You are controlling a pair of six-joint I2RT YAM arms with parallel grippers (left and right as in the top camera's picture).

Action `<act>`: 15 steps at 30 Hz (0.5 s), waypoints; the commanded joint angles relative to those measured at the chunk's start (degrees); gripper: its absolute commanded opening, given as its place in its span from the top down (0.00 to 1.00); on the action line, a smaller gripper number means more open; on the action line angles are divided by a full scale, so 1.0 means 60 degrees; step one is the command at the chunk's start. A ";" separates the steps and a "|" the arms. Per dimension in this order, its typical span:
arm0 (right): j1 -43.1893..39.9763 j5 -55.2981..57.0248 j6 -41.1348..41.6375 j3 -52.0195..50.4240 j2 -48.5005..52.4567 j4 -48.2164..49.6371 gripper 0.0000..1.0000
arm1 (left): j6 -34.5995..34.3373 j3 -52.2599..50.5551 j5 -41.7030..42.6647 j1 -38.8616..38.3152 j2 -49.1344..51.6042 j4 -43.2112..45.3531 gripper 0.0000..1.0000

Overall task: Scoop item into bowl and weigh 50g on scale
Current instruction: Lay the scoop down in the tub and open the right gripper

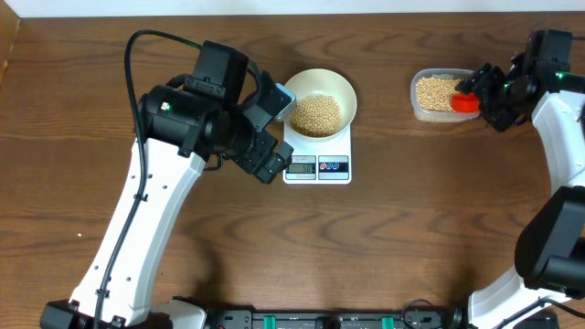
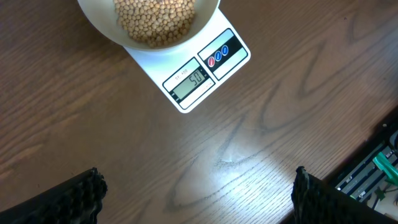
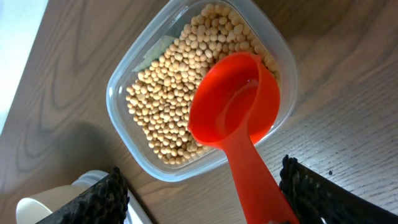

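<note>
The white bowl [image 1: 320,76] [image 2: 106,25] stands on the scale [image 1: 317,167] [image 2: 205,68] and holds a heap of tan beans [image 1: 316,113] [image 2: 155,18]. The scale's display reads 50. My left gripper [image 1: 274,132] [image 2: 199,199] hovers open just left of the scale, with only bare wood between its fingers. A red scoop [image 1: 464,100] [image 3: 233,106] lies empty in a clear tub [image 1: 439,94] [image 3: 118,99] of beans [image 3: 168,106]. Its handle runs back between the wide-apart fingers of my right gripper [image 1: 484,96] [image 3: 202,193], close to the right finger. That gripper is open.
The clear tub sits near the table's far right corner. The left arm's black and white links reach across the left half of the table. A rail with black and green parts runs along the front edge [image 1: 320,320].
</note>
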 commanded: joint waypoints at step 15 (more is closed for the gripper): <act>0.0040 0.0095 -0.0477 -0.0044 -0.0036 -0.0510 0.20 | -0.0091 0.0095 -0.0062 -0.0004 -0.0153 -0.0004 0.02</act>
